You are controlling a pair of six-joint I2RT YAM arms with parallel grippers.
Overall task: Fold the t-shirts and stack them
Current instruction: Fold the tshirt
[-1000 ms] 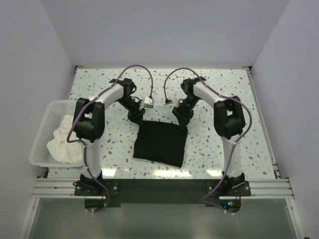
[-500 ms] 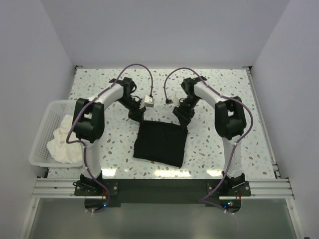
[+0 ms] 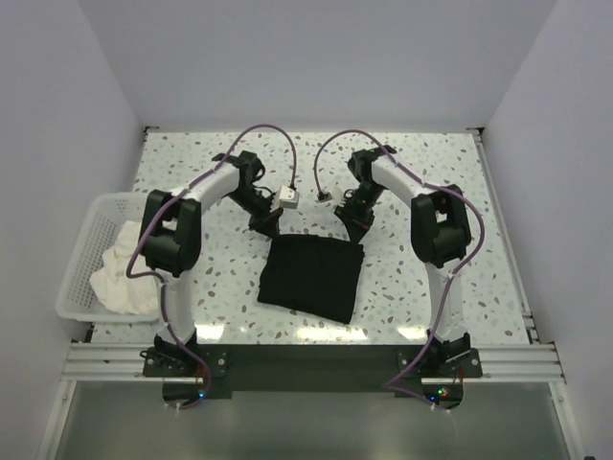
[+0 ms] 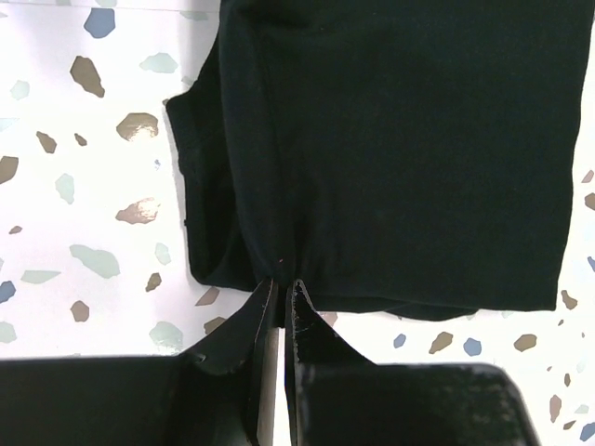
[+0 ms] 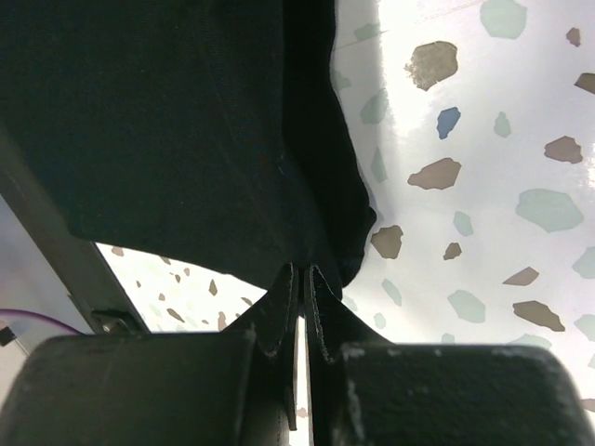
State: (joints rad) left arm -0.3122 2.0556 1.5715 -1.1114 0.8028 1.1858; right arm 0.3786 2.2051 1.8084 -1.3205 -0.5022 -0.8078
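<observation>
A black t-shirt (image 3: pixel 308 276) lies folded into a rectangle on the speckled table, near the middle front. My left gripper (image 3: pixel 267 226) is at its far left corner, shut on the fabric edge; in the left wrist view the gripper (image 4: pixel 280 283) pinches the black t-shirt (image 4: pixel 390 158). My right gripper (image 3: pixel 356 228) is at the far right corner, shut on the edge; the right wrist view shows the gripper (image 5: pixel 301 271) clamped on the black t-shirt (image 5: pixel 167 121). A white t-shirt (image 3: pixel 123 273) lies crumpled in the basket.
A white lattice basket (image 3: pixel 80 259) stands at the table's left edge. A small white block (image 3: pixel 286 199) and a small dark connector (image 3: pixel 325 195) hang on purple cables above the table between the arms.
Both grippers have closed and moved slightly to the right, shifting the shirt a little to the right. The white shirt has not moved.
</observation>
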